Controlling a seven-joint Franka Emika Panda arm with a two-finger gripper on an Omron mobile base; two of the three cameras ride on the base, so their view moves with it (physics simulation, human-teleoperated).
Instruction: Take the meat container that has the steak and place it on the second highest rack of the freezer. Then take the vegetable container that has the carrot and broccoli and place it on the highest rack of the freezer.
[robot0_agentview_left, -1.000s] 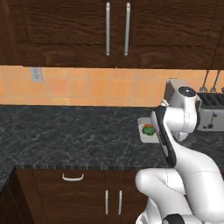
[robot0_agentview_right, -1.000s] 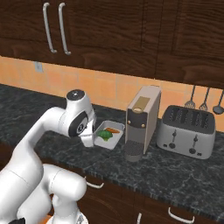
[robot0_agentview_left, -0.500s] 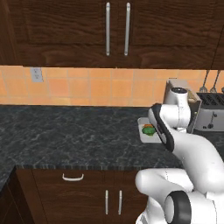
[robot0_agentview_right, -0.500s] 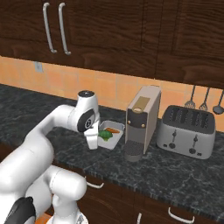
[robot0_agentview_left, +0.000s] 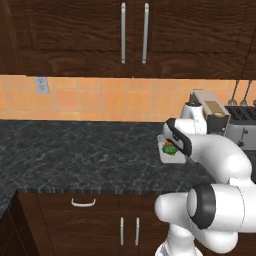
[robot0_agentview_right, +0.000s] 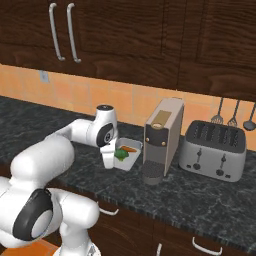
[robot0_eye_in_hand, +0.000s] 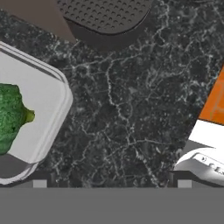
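We are seeing the dark marble counter (robot0_agentview_right: 210, 200) carrying a toaster (robot0_agentview_right: 214, 152) and a coffee machine (robot0_agentview_right: 160, 140). The vegetable container (robot0_agentview_right: 127, 152), holding broccoli (robot0_eye_in_hand: 11, 116) and a carrot (robot0_agentview_right: 130, 148), is sitting just left of the coffee machine. Our end effector (robot0_eye_in_hand: 111, 181) is hovering low beside the container's corner, fingers spread wide apart, gripping nothing, one tip overlapping the container's rim in the hand view.

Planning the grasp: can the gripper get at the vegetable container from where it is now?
Probably yes. The gripper hangs just beside the vegetable container, nothing lies between them, and the coffee machine stands on its far side.
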